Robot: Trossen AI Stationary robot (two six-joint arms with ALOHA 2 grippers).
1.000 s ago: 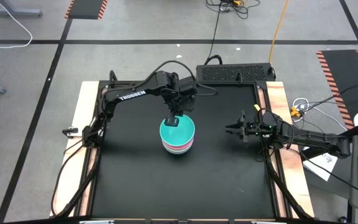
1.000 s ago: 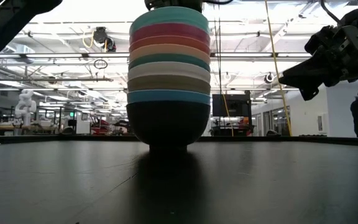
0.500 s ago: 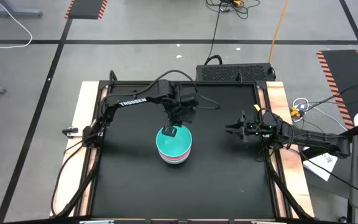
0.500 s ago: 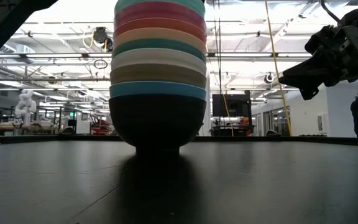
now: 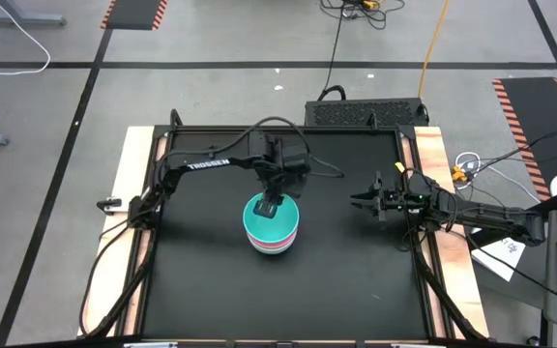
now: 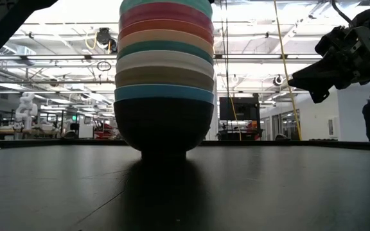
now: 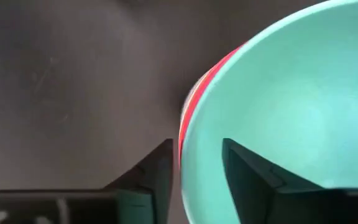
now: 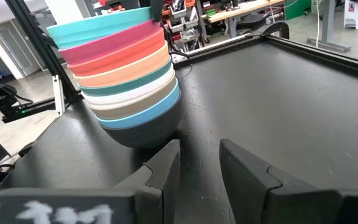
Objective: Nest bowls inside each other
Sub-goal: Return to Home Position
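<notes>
My nine bowls (image 5: pixel 280 232) stand nested in one upright stack, mouths up, just left of the middle of the high view. In the low view the stack fills the upper centre and runs out at the top edge. The black bowl (image 6: pixel 162 125) is lowest and shows its whole side. Above it only rims show, one upon another: blue bowl (image 6: pixel 164 94), olive-grey bowl (image 6: pixel 164 78), white bowl (image 6: pixel 164 63), dark green bowl (image 6: pixel 164 50), peach bowl (image 6: pixel 166 38), red bowl (image 6: pixel 166 25), magenta bowl (image 6: pixel 166 11). The turquoise bowl (image 8: pixel 98 26) lies topmost.
</notes>
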